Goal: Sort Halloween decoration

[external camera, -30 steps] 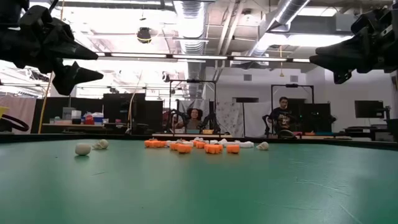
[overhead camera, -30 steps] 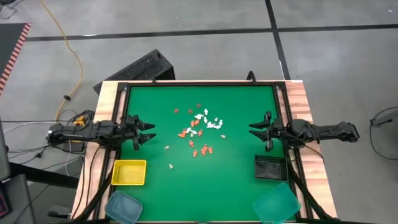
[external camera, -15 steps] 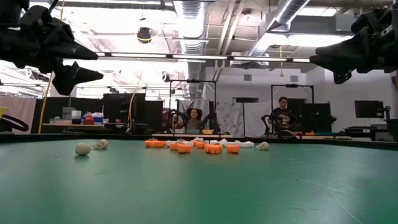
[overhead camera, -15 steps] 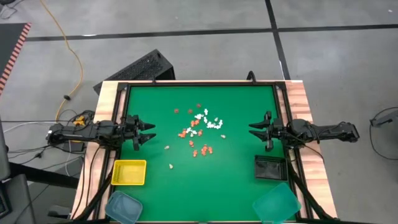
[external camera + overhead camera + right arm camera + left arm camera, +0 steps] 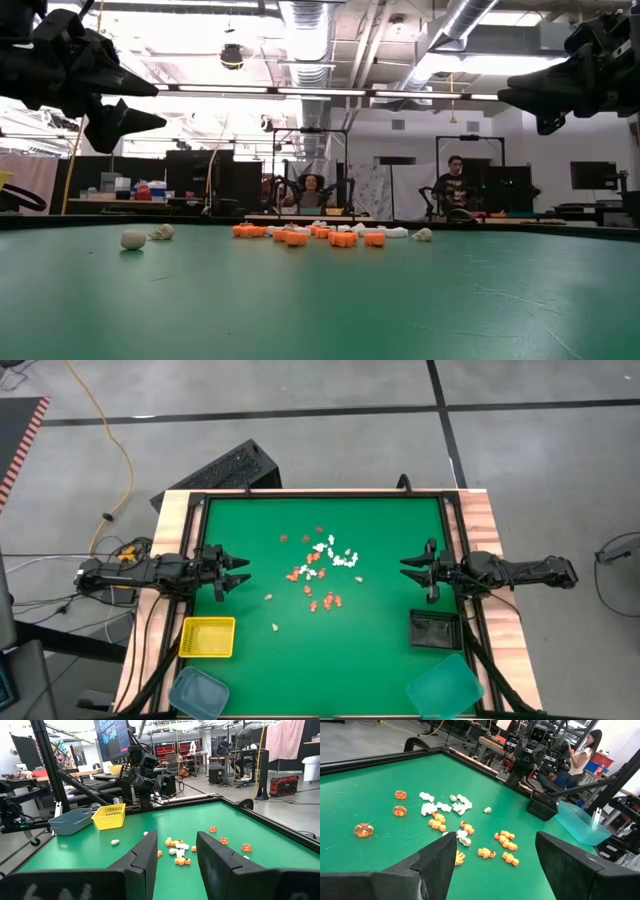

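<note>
Green felt tabletop [image 5: 380, 650], tiny orange and white Halloween decoration [image 5: 320, 570] clustered centrally, left end effector [image 5: 238, 572] open, right end effector [image 5: 408, 569] parted, empty

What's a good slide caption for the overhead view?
Orange and white Halloween trinkets scattered mid-table, open left gripper and right gripper poised either side, yellow tray and black tray empty.

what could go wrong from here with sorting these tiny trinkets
1. The orange trinkets and white trinkets lie mixed and touching mid-table, so a pinch may well lift two kinds at once.
2. Each piece is far smaller than the left gripper or right gripper, both open and empty at the table's sides; pieces could slip out or get knocked away.
3. The yellow tray and black tray sit near the corners, so pieces may drop in transit.
</note>
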